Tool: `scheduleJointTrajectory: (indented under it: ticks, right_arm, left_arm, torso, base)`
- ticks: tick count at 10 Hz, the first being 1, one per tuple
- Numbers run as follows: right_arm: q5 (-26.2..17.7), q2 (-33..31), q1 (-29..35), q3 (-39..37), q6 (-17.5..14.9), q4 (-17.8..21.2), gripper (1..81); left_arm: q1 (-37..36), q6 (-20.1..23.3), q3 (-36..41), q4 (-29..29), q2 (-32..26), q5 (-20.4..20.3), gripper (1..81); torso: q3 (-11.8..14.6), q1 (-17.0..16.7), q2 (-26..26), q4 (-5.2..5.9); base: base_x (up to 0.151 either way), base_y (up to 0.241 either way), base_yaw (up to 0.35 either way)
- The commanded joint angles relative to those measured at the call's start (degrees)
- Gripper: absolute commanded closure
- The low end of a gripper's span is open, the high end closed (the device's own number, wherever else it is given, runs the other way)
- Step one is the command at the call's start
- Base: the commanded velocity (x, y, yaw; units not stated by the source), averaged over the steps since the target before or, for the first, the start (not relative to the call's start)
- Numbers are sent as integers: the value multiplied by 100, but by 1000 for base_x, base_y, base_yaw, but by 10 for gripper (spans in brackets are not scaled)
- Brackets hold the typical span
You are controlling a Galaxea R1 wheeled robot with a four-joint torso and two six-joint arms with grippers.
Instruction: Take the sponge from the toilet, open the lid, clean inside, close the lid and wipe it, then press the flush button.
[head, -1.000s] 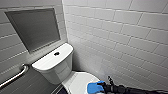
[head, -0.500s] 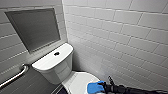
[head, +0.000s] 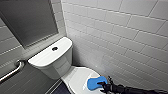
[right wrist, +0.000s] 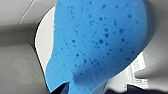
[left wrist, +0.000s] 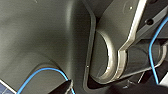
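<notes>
Your right hand has moved down since half a second ago. The hand is open at the sponge, with one dark finger [head: 101,82] lying across its near end. The rest of the sponge reaches out ahead of the hand and rests on the lid [head: 76,79]. The lid is down and lies right under the hand. In the right wrist view, the sponge [right wrist: 100,42] looms close, with the white lid [right wrist: 43,37] behind it. Beyond the hand, further left, stands the tank of the toilet [head: 58,63]. The button [head: 54,48] is in the middle of the tank top, well apart from the hand. The tiled wall [head: 125,37] runs close along the hand's right.
</notes>
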Motion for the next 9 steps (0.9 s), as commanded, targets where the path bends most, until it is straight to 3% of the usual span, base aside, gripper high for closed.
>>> scheduleJointTrajectory:
  ticks: [1, 4, 9]
  right_arm:
    - [-265, 1, 765, -45, 16, 42, 10]
    - [-266, -43, 844, -98, -19, -10, 10]
    - [-81, 405, 721, -554, -19, -634, 10]
  left_arm:
    - [141, 28, 72, -44, 8, 465, 10]
    - [141, 36, -25, -70, 60, 465, 10]
    - [141, 27, -34, -88, 25, 465, 10]
  torso:
    - [2, 0, 0, 0]
    - [-57, 2, 0, 0]
    - [-59, 2, 0, 0]
  base:
    - [0, 0, 0]
    - [0, 0, 0]
    - [0, 0, 0]
